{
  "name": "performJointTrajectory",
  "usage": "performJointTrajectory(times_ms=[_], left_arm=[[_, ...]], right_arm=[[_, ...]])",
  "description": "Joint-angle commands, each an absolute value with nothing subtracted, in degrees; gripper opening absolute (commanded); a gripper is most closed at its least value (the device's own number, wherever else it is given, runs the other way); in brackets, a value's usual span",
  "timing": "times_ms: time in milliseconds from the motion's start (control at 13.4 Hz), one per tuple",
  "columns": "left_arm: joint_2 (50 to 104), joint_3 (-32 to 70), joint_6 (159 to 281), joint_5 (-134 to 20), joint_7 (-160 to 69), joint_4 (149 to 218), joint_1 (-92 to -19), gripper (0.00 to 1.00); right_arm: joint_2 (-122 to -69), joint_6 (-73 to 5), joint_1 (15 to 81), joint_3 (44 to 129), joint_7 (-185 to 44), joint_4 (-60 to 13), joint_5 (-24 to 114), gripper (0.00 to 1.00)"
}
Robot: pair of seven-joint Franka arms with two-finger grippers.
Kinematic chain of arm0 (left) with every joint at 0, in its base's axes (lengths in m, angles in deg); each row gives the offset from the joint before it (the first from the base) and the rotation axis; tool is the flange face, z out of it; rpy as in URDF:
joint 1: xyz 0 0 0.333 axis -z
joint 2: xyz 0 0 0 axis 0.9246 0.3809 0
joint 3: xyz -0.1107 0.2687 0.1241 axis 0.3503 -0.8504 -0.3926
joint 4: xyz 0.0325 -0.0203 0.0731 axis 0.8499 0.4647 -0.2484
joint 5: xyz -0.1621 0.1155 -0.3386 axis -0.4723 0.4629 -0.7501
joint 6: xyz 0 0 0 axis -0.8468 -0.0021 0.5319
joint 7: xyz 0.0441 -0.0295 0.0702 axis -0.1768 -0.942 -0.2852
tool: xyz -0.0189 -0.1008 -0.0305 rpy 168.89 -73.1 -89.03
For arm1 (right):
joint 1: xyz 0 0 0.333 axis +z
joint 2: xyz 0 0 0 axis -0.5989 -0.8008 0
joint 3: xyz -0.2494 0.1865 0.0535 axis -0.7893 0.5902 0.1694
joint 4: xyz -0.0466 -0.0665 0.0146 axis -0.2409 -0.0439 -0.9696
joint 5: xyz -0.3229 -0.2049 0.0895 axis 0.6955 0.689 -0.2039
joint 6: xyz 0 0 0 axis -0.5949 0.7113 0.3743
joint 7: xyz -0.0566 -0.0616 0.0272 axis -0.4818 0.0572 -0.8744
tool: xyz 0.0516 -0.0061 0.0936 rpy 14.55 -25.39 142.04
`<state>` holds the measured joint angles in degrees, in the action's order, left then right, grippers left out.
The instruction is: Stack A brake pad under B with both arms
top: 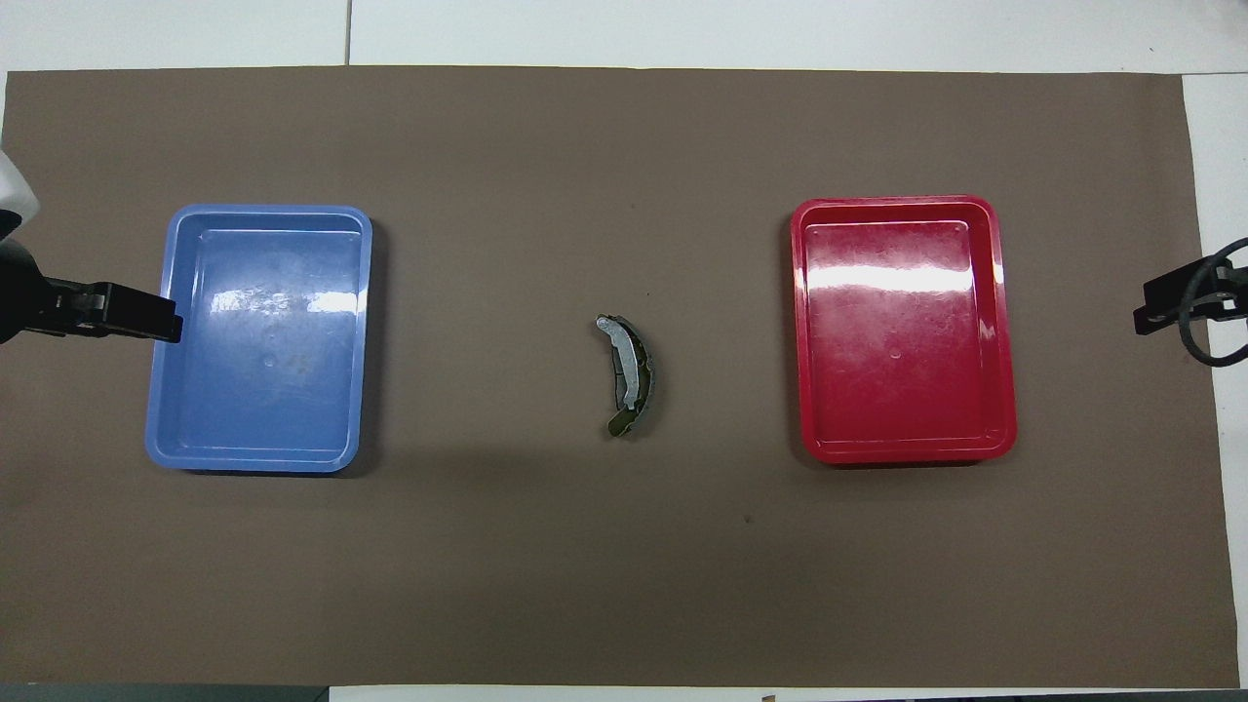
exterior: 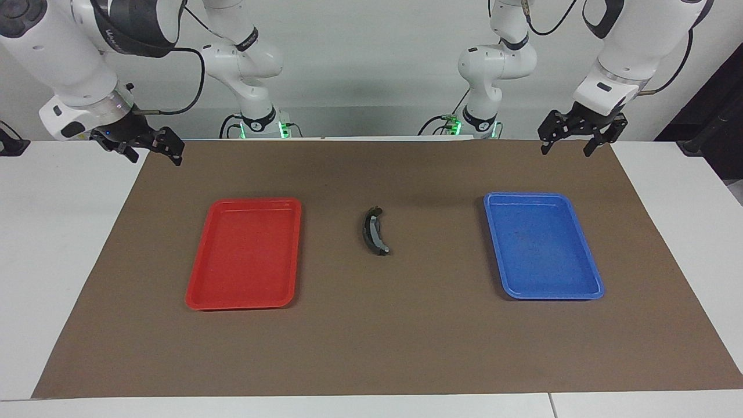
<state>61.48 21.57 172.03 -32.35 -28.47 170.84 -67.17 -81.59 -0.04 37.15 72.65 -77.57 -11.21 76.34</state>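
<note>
B (exterior: pixel 374 231), the long crescent-curved dark piece with a lighter grey tip, lies on the brown mat midway between the two trays; it also shows in the overhead view (top: pixel 626 370). A darker edge shows along its outer curve. I cannot tell the short A pad apart from it. My left gripper (exterior: pixel 567 148) hangs open and empty over the mat's edge at the left arm's end; in the overhead view (top: pixel 146 322) it sits beside the blue tray. My right gripper (exterior: pixel 155 155) hangs open and empty over the mat's edge at the right arm's end, also in the overhead view (top: pixel 1170 304).
An empty red tray (exterior: pixel 216 302) (top: pixel 1004 322) lies toward the right arm's end and an empty blue tray (exterior: pixel 592 255) (top: pixel 161 390) toward the left arm's end. The brown mat (exterior: pixel 406 348) covers most of the white table.
</note>
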Motion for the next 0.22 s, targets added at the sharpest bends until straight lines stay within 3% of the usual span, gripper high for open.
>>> performJointTrajectory(times_ms=[0,149], left_arm=[[61.79,21.38,171.07,-33.07,-28.16,170.1,-66.91,1.0],[61.79,21.38,171.07,-33.07,-28.16,170.1,-66.91,1.0]], right_arm=[[-81.66,0.64,36.79,72.99,-76.36,-10.36,75.56,1.0],[-81.66,0.64,36.79,73.34,-76.45,-10.36,75.47,1.0]])
